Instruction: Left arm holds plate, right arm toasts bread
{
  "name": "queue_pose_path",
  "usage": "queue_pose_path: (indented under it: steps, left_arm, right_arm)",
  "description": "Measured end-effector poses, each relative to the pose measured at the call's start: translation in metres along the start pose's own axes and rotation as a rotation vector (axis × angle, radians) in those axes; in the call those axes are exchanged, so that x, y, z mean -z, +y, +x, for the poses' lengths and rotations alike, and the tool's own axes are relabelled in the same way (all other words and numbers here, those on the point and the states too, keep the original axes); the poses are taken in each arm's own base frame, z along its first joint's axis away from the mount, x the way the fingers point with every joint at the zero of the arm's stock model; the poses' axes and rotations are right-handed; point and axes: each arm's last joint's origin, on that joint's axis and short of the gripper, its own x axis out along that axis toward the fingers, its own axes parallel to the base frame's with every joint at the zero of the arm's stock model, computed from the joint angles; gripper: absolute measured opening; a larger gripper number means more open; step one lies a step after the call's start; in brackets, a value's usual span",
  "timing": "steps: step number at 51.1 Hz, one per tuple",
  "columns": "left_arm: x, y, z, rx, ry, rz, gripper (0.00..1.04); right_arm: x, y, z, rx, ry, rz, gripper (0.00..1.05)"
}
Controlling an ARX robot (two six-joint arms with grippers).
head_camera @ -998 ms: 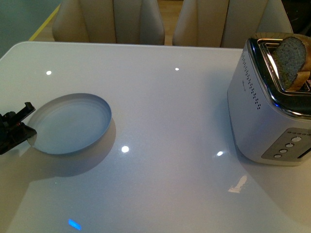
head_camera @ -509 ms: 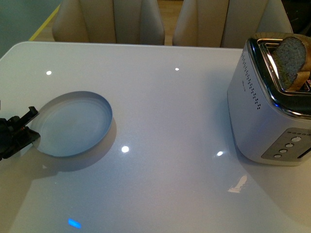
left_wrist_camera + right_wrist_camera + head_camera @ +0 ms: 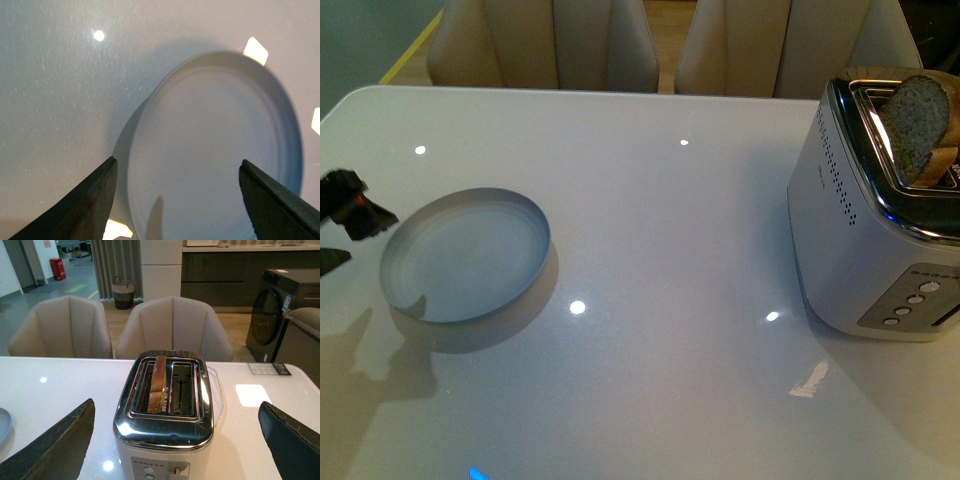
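Note:
The pale blue-grey plate [image 3: 465, 255] lies flat on the white table at the left, with nothing on it. My left gripper [image 3: 370, 240] hangs open just off the plate's left rim and does not touch it. In the left wrist view the plate [image 3: 215, 150] shows below the open left gripper [image 3: 178, 162]. The bread [image 3: 918, 125] stands upright in one slot of the silver toaster [image 3: 865, 230] at the right. In the right wrist view my right gripper [image 3: 176, 410] is open, facing the toaster [image 3: 165, 425] and the bread [image 3: 159, 382] from a distance.
The toaster's other slot [image 3: 182, 387] holds nothing. Two beige chairs [image 3: 545, 45] [image 3: 780, 45] stand behind the table's far edge. The toaster's lever and buttons [image 3: 175, 471] face the right gripper.
My left gripper has come off the plate's rim and drawn back to the left and upward. The plate, tilted before, now rests flat. Bread and toaster are unchanged.

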Motion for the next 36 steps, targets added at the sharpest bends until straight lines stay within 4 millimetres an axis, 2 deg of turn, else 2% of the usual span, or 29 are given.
queue_pose_path:
  steps: [8, 16, 21, 32, 36]
  left_arm:
    - [-0.021, -0.019, -0.037, 0.044, -0.071, 0.039, 0.99]
    - [-0.044, -0.051, -0.076, 0.126, -0.164, 0.073, 0.98]
    - [-0.057, -0.079, -0.105, 0.182, -0.228, 0.095, 0.97]
    - [-0.064, -0.135, -0.152, 0.266, -0.298, 0.135, 0.97]
    - [-0.065, -0.148, -0.164, 0.276, -0.309, 0.147, 0.97]
  right_arm:
    - [0.0, 0.0, 0.0, 0.0, 0.0, 0.0, 0.96]
    - [0.0, 0.0, 0.0, 0.0, 0.0, 0.0, 0.96]
    - [0.0, 0.0, 0.0, 0.0, 0.0, 0.0, 0.96]
    - [0.0, 0.0, 0.0, 0.0, 0.0, 0.0, 0.96]
    - [0.0, 0.0, 0.0, 0.0, 0.0, 0.0, 0.96]
